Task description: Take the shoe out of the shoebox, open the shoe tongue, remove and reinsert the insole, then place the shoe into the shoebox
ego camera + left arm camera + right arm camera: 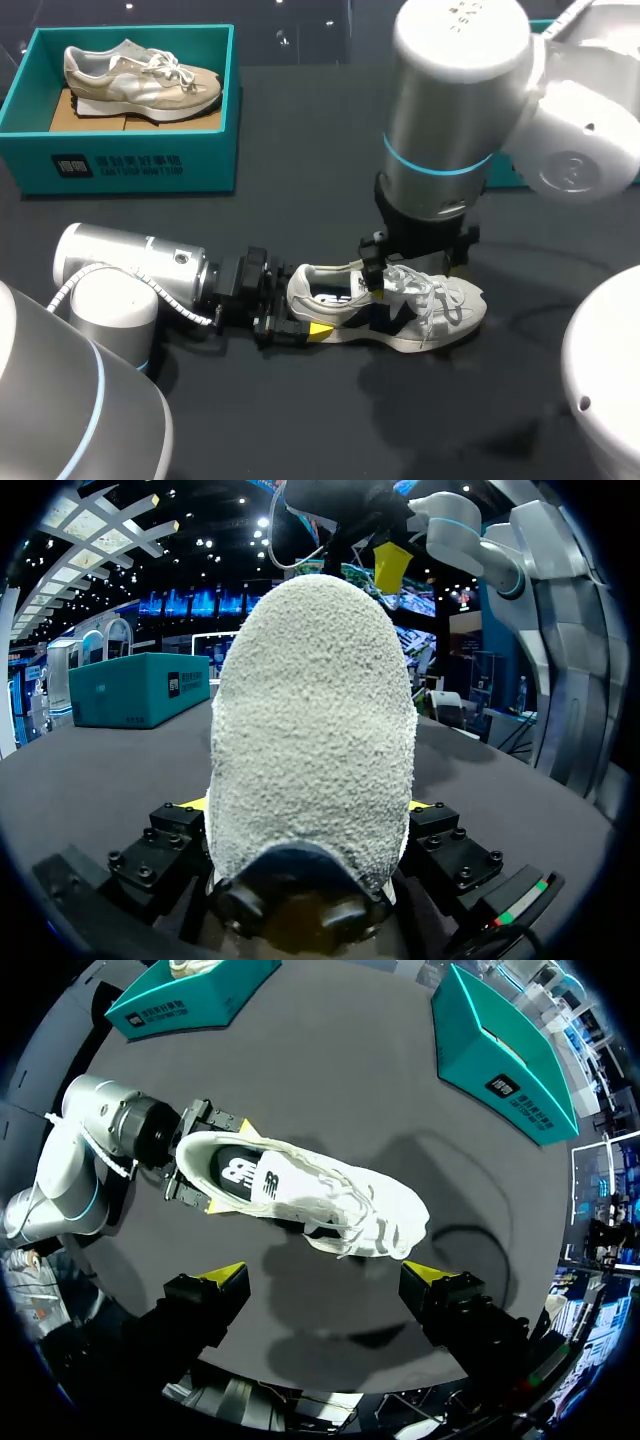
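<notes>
Dark, matte bench [300, 430] fills the scene, with a teal shoebox [130, 165] at the far left holding a beige shoe [140, 78] and a second teal box [505, 1055] at the far right. Near the middle of the bench lies the white shoe [400, 310], out of the box and upright on its sole. Its long axis runs left to right, heel to the left and toe to the right. The left end effector [310, 815] comes in from the left along that axis and pinches the heel, one finger pressed on each side, so the fuzzy heel counter fills the left wrist view. The right end effector [322, 1278] hangs above the laced midfoot with its yellow tips spread wide and touching nothing. From its wrist camera the shoe lies directly ahead of the fingers, and the line between the tips runs closer to lengthwise than crosswise. The step in hand looks like opening the tongue. The tongue [335, 1200] sits below and heel-ward of the right arm, just toe-ward of the collar opening, so that arm is the nearer one. It would need to move heel-ward and down to the tongue while the left grip braces the heel.
</notes>
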### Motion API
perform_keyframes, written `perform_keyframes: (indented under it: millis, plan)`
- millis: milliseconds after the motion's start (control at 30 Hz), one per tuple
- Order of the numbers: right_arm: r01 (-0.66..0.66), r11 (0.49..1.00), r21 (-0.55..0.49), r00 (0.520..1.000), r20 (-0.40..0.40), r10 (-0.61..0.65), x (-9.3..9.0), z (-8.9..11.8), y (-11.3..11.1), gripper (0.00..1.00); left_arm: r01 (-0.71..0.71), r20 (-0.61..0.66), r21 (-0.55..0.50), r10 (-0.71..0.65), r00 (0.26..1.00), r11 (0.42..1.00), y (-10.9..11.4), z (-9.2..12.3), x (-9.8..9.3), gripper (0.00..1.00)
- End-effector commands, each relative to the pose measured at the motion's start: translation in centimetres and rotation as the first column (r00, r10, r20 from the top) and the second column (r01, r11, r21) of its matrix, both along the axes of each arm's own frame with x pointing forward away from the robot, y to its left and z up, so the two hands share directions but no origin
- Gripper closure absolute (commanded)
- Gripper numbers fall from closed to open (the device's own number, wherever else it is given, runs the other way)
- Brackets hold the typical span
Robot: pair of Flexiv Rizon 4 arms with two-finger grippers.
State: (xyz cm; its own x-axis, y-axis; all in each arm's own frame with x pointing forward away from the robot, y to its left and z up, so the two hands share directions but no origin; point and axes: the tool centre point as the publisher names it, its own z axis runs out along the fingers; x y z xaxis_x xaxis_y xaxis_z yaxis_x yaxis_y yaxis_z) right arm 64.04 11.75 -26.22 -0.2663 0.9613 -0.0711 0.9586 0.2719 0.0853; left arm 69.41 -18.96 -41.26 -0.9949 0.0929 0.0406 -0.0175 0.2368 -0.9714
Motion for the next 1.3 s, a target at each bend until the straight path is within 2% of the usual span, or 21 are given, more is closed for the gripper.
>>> perform_keyframes:
  millis: [33,200,400,567,867,1300]
  plan:
    - [0.020,0.987,-0.160,0.998,0.056,-0.011,-0.7,-0.4,1.6,0.00,-0.001,0.000,0.001,0.001,1.000,1.000,0.0,-0.2,-0.1,1.00]
    - [0.020,0.987,-0.160,0.998,0.056,-0.011,-0.7,-0.4,1.6,0.00,-0.001,0.000,0.001,0.001,1.000,1.000,0.0,-0.2,-0.1,1.00]
    - [0.125,0.963,-0.240,0.992,0.012,-0.126,0.6,-1.3,4.5,0.00,-0.001,0.000,0.001,0.001,1.000,1.000,0.0,-0.2,-0.1,1.00]
    - [0.162,0.953,-0.255,0.986,-0.009,-0.169,1.3,-1.9,5.3,0.00,-0.001,0.000,0.001,0.001,1.000,1.000,0.0,-0.2,-0.1,1.00]
    - [0.234,0.923,-0.306,0.970,0.015,-0.241,1.2,-3.4,5.9,0.00,-0.001,0.000,0.001,0.001,1.000,1.000,0.0,-0.2,-0.1,1.00]
    - [0.256,0.910,-0.326,0.965,0.032,-0.260,2.9,-5.3,5.8,0.00,-0.001,0.000,0.001,0.001,1.000,1.000,0.0,-0.2,-0.1,1.00]
